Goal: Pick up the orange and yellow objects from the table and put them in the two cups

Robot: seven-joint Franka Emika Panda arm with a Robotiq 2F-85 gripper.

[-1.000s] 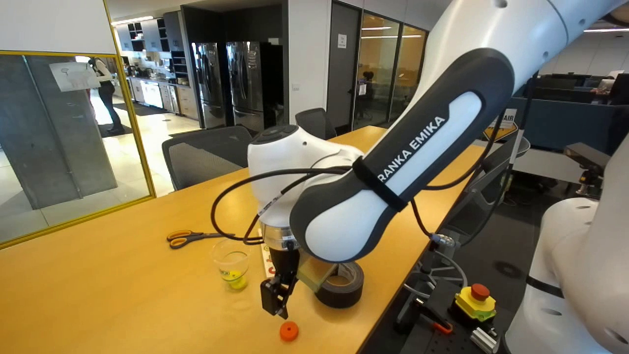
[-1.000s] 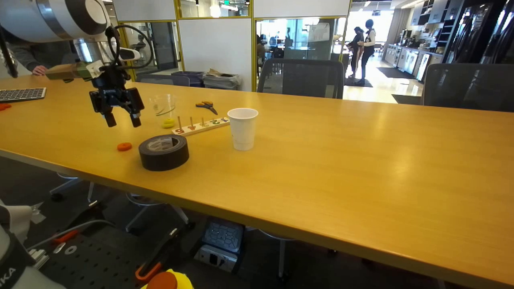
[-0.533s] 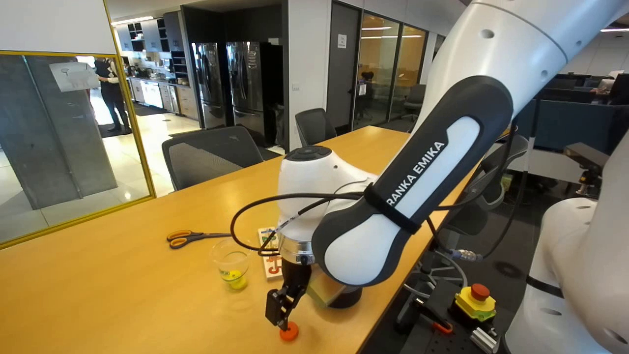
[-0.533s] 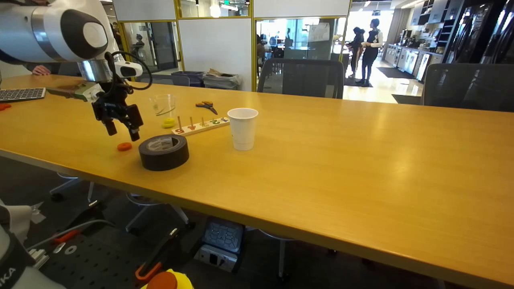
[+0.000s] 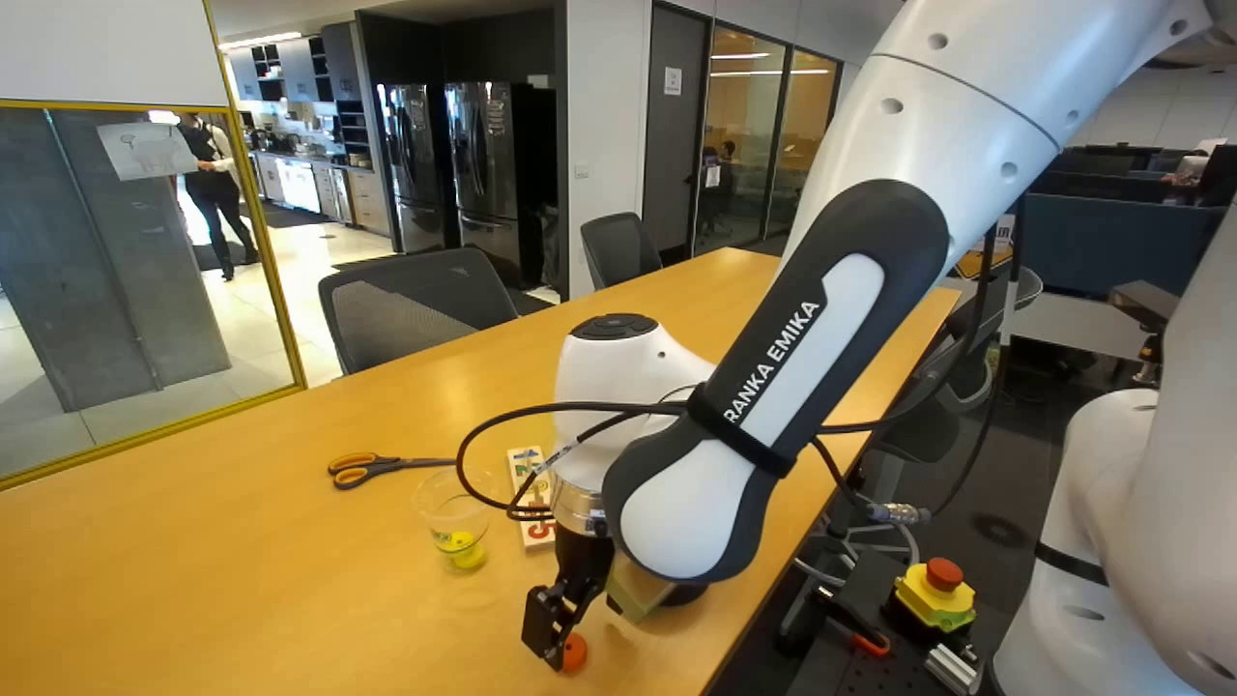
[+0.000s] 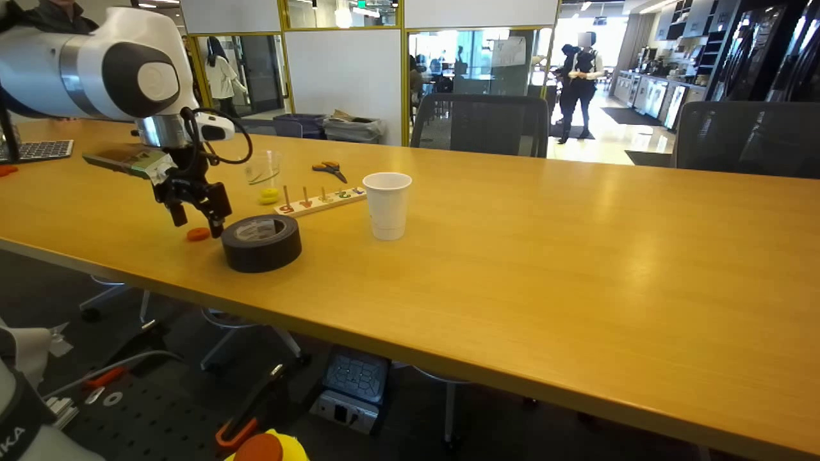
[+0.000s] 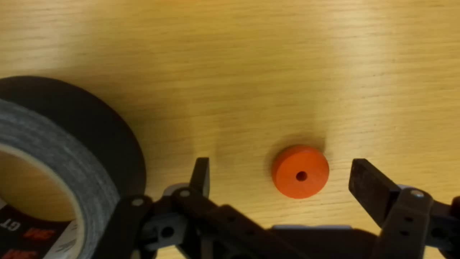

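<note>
A round orange piece with a small centre hole lies flat on the table. My gripper stands open around it, one finger on each side and neither touching; the piece is nearer the right-hand finger in the wrist view. In an exterior view the gripper is low over the same orange piece. Yellow pieces show at the bottom of the clear cup, also in an exterior view with the clear cup. The white cup stands upright, farther off.
A black tape roll sits close beside the left-hand finger in the wrist view. Orange-handled scissors and a white pegged board lie past it. At the far left are a keyboard and another orange thing.
My gripper has come down toward the table, its fingers now at either side of the orange piece. It has stayed open. The pieces, cups and tape have not moved.
</note>
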